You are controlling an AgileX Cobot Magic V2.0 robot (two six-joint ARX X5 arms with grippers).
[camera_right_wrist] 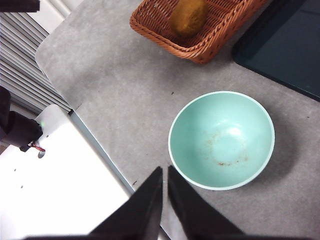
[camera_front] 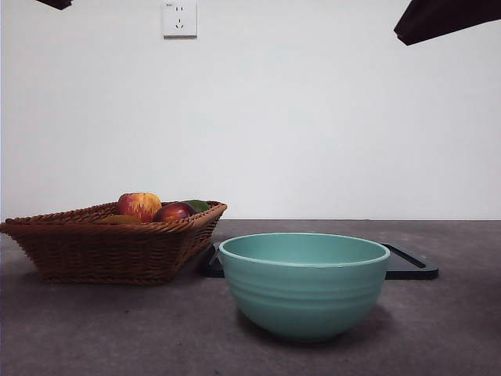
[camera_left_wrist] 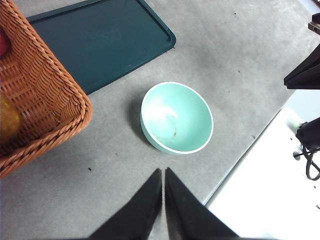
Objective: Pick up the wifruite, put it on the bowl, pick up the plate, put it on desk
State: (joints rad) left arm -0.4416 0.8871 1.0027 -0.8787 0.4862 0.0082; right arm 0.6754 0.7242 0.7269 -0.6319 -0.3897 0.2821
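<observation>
The wifruite (camera_right_wrist: 188, 16) is a dull yellowish-brown oval lying in the wicker basket (camera_right_wrist: 210, 37); a yellowish bit of it (camera_left_wrist: 7, 120) also shows in the left wrist view. The teal-green bowl (camera_front: 304, 283) stands empty on the desk (camera_front: 94, 329), near the front. Behind it lies the plate (camera_left_wrist: 100, 40), a flat dark teal tray with nothing on it. My left gripper (camera_left_wrist: 163, 172) hangs shut and empty high above the desk beside the bowl (camera_left_wrist: 176, 117). My right gripper (camera_right_wrist: 165, 170) is shut and empty too, high over the desk's edge near the bowl (camera_right_wrist: 221, 140).
The basket (camera_front: 109, 243) at the left also holds a red-yellow apple (camera_front: 139, 206), a dark red fruit (camera_front: 174, 211) and something green. Black arm tips show at the top corners (camera_front: 446, 19). White surfaces and cables lie beyond the desk's edge (camera_right_wrist: 50, 185).
</observation>
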